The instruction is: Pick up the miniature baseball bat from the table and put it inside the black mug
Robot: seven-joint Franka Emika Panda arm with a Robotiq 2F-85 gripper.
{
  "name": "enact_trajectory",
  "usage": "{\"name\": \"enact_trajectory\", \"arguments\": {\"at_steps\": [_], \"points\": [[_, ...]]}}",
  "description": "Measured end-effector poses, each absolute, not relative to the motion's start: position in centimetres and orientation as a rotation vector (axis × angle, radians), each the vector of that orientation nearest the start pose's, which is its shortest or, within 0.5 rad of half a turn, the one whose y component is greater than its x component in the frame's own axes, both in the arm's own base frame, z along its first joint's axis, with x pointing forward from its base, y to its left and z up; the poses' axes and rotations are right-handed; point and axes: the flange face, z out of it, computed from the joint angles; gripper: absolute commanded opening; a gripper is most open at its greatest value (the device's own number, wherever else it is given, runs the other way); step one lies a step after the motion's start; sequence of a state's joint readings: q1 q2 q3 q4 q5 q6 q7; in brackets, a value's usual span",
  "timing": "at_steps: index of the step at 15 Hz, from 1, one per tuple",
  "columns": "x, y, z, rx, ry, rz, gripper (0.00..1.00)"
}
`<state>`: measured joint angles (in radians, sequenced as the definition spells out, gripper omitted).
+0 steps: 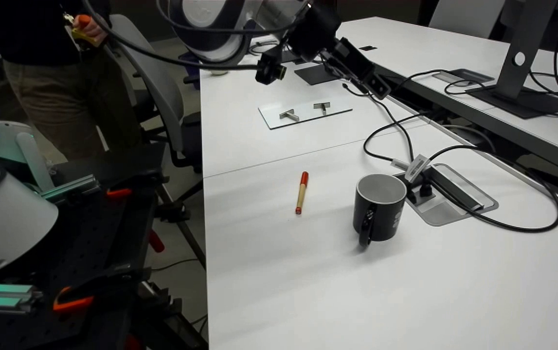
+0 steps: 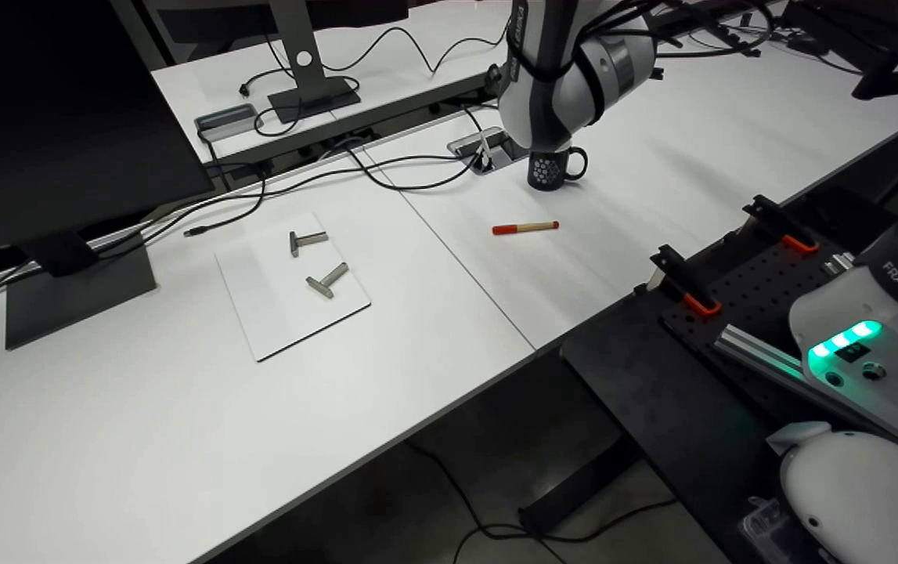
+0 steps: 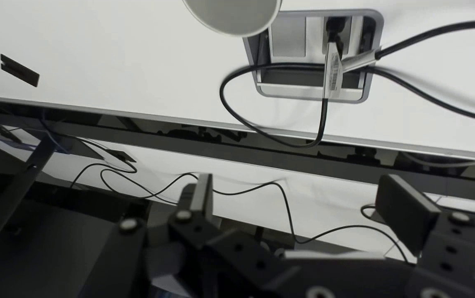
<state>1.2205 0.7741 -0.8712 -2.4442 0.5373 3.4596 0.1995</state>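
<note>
The miniature baseball bat (image 1: 302,192) lies flat on the white table (image 1: 269,282); its red end and paler wooden length show in both exterior views, also as the bat (image 2: 525,228). Upright beside it stands the black mug (image 1: 380,214), its handle facing out and its grey inside visible. An arm link covers the top of the mug (image 2: 547,171) in an exterior view. Only the rim of the mug (image 3: 237,25) enters the wrist view, where the bat is out of view. My gripper (image 3: 297,198) is open above the desks, nothing between its fingers, apart from both bat and mug.
A cable box (image 1: 446,194) with black cables (image 1: 541,228) sits close behind the mug. A glass-like board (image 2: 284,290) carries two T-shaped metal pieces (image 2: 329,280). Monitor stands (image 2: 311,98) and a gap between desks lie farther back. A person (image 1: 60,87) stands at the side.
</note>
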Motion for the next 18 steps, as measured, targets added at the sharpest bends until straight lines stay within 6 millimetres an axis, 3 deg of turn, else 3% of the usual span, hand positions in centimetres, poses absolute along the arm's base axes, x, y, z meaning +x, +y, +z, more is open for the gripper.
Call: {"name": "enact_trajectory", "arguments": {"at_steps": [3, 7, 11, 15, 18], "points": [[47.9, 9.7, 18.9, -3.286, -0.025, -1.173, 1.00], [46.5, 6.9, 18.7, -3.352, 0.024, -1.144, 1.00], [46.5, 7.4, 18.6, -3.352, -0.029, -1.133, 1.00], [46.4, 9.5, 18.9, -3.317, -0.350, -1.042, 1.00], [45.5, 9.2, 18.6, -3.294, -0.578, -0.921, 1.00]]}}
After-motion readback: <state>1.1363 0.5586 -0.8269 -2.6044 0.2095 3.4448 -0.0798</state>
